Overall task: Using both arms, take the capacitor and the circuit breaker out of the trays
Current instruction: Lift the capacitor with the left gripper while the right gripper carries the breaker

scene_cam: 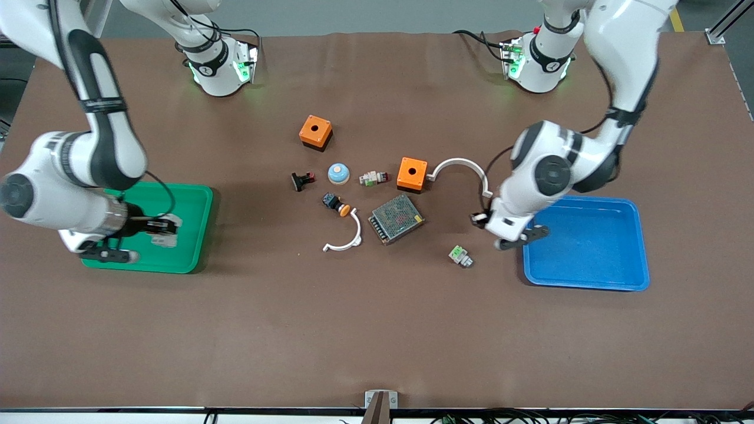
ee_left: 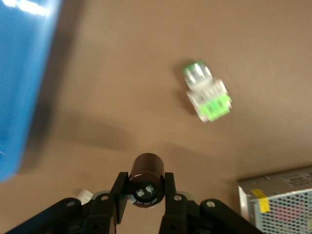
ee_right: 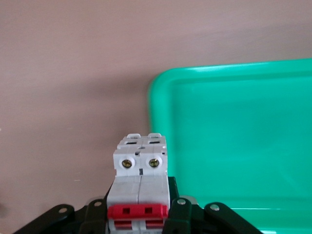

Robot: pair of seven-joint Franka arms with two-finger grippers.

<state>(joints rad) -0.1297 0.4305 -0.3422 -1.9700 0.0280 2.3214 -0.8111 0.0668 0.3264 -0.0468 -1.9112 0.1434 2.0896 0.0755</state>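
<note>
Both parts are gripped — neither is set down yet. Left hand [ee_left: 144, 195] is clamped on the capacitor [ee_left: 146, 178], already out of the blue tray [scene_cam: 589, 247], over bare worktop [scene_cam: 377, 330] at frame right, just beside the tray's edge. Right hand [ee_right: 139, 214] is clamped on the circuit breaker [ee_right: 140, 180], lower left of frame, over the green tray [scene_cam: 194, 235]. Left to do, I judge: carry the breaker clear, place both.

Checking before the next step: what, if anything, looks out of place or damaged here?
Nothing stands out. The left pincer grips the capacitor squarely; the right pincer grips the circuit breaker straight above the green tray.
</note>
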